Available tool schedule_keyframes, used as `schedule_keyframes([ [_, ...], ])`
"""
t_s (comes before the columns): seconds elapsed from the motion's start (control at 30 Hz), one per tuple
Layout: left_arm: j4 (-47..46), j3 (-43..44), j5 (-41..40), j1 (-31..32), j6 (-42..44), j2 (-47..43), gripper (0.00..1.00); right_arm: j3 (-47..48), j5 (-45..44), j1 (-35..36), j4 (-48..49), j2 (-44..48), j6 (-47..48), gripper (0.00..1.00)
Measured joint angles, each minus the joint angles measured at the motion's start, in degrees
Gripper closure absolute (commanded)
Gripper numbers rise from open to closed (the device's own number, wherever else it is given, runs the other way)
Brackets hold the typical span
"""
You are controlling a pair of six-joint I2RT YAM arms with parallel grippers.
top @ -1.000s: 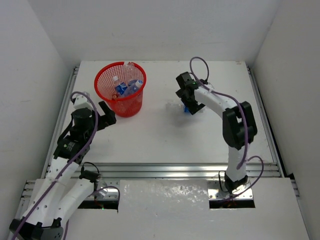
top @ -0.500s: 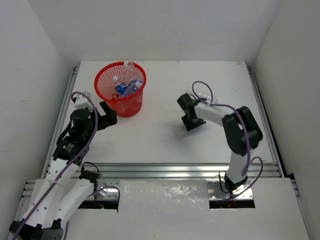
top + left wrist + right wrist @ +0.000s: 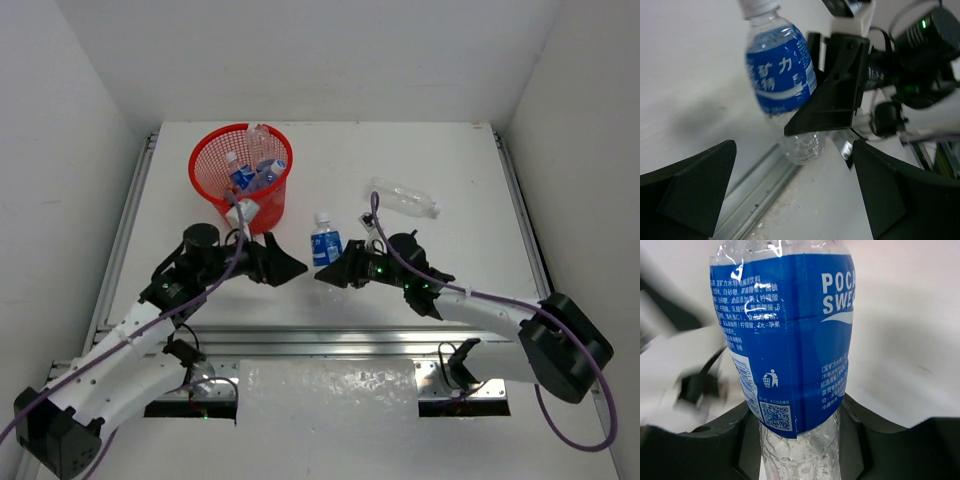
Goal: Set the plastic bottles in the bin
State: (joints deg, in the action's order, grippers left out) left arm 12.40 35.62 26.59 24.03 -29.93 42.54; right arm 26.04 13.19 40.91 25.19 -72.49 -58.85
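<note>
Right pincer [image 3: 334,273] is held well up over the table [image 3: 450,160], and it is clenched on the blue-labelled bottle [image 3: 325,243]. In the right wrist view its two dark fingers [image 3: 867,437] press against the clear crinkled lower part, one on each side, with the blue label rising above them. The bottle stands upright, white cap on top, just beyond the pincer's tips.

Left pincer [image 3: 289,268] reaches in from the other side, nose to nose with the right one. It is released and holds nothing: the left wrist view shows its fingers [image 3: 695,190] spread wide. The blue-labelled bottle sits straight ahead of it, beyond its tips, with one black finger of the right pincer crossing in front of the bottle.

A clear bottle [image 3: 404,198] lies on its side, well beyond the right pincer and a little to its right. The red basket [image 3: 262,215] stands beyond the left pincer, near its wrist, with several bottles [image 3: 252,176] inside.
</note>
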Motion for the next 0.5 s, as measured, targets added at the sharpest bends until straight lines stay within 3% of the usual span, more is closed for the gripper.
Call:
schedule_keyframes([
  [0.2, -10.25, 0.02, 2.82, 10.54, -2.93, 5.11, 0.00, -0.26, 28.04, 0.79, 20.55, 1.95, 9.40, 1.00],
  [0.33, -14.32, 0.48, 4.35, 12.35, -4.09, 6.51, 0.01, -0.04, 35.23, 0.98, 25.24, 2.01, 9.68, 1.00],
  [0.4, -16.44, 0.61, 5.22, 12.79, -4.70, 6.99, 0.06, 0.46, 36.59, 1.07, 25.07, 2.10, 10.14, 1.00],
  [0.47, -18.78, 0.61, 6.34, 12.81, -5.86, 7.34, 0.60, 1.03, 37.07, 1.20, 24.63, 2.19, 10.62, 1.00],
  [0.5, -20.59, 0.66, 7.65, 12.98, -6.43, 7.48, 0.81, 1.22, 36.70, 1.16, 23.93, 2.21, 10.62, 0.87],
])
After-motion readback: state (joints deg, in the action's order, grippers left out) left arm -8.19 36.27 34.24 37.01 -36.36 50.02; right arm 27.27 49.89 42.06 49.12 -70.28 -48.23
